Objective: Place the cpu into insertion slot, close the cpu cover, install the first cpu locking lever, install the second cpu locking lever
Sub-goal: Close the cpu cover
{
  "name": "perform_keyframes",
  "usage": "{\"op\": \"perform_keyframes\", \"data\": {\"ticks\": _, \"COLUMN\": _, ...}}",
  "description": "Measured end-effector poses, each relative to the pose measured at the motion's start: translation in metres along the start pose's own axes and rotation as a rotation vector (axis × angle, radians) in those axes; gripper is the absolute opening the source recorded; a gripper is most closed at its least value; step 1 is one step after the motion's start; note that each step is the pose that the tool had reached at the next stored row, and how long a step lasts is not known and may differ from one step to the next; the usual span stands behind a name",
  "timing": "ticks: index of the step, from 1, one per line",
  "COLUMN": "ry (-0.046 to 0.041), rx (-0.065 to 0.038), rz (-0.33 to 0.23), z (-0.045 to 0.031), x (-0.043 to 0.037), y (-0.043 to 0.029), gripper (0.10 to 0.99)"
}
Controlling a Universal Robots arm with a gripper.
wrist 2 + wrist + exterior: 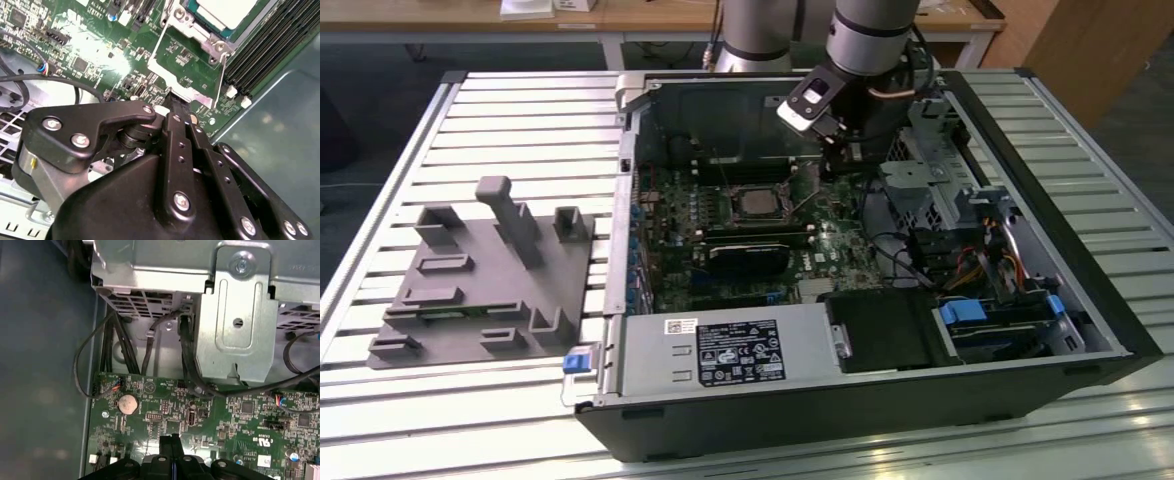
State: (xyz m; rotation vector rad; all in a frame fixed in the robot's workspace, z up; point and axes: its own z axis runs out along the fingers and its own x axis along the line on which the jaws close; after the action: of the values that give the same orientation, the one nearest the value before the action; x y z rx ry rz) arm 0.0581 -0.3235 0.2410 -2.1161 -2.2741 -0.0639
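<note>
The cpu (757, 205) (227, 10) lies flat in the insertion slot (728, 192) on the green board inside the open computer case. The silvery cpu cover (196, 27) stands open, swung off the chip's metal top. Its thin silvery frame reaches out from the socket and bends round a patch of board. My gripper (833, 172) (172, 102) (172, 442) hangs just off the socket toward the exterior view's right, low over the board. Its black fingers are pressed together with nothing between them, tips close to the cover's outer edge.
Long black memory slots (270, 45) lie beside the socket. A metal drive cage (235, 315) and black cables (187, 355) stand close behind the gripper, with a coin battery (127, 403) on the board. A grey fixture block (487, 275) sits on the slatted table outside the case.
</note>
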Motion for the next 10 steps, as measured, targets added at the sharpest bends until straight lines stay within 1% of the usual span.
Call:
{"op": "perform_keyframes", "data": {"ticks": 2, "ry": 0.0001, "rx": 0.000, "rz": 0.000, "z": 0.0000, "x": 0.0003, "y": -0.0040, "gripper": 0.106}}
{"op": "perform_keyframes", "data": {"ticks": 6, "ry": 0.0001, "rx": 0.000, "rz": 0.000, "z": 0.0000, "x": 0.0011, "y": -0.0142, "gripper": 0.106}}
{"op": "perform_keyframes", "data": {"ticks": 10, "ry": 0.0000, "rx": 0.000, "rz": 0.000, "z": -0.0001, "x": 0.0017, "y": -0.0222, "gripper": 0.106}}
